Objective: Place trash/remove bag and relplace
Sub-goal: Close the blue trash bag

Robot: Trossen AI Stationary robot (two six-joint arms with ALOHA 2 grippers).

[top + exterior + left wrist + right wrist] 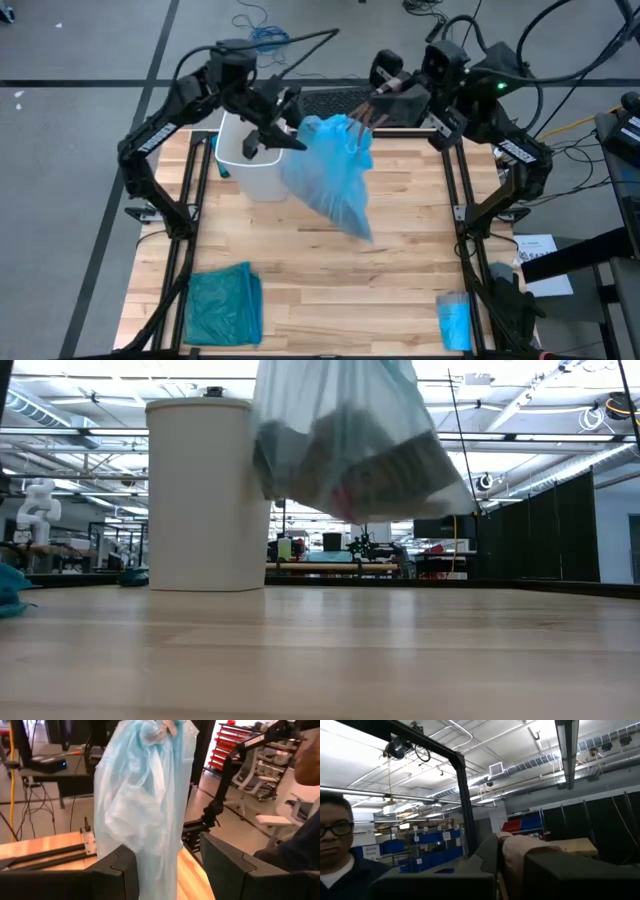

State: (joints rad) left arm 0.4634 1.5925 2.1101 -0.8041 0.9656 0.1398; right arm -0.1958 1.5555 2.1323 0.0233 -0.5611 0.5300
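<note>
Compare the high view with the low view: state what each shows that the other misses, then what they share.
Only the high view shows the right gripper shut on the bag's top, the left gripper beside it over the bin, a folded teal bag and a small blue packet. Only the low view shows the bag hanging clear of the table, with trash inside. Both show the white bin and the bag.

We note a grey floor (80, 150) with loose cables around the wooden desk (330, 280). Overhead, white ceiling ducting (530, 762) and strip lights (568, 745). Blue storage bins (435, 842) line the shelving; red tool cabinet (240, 742) beyond.
</note>
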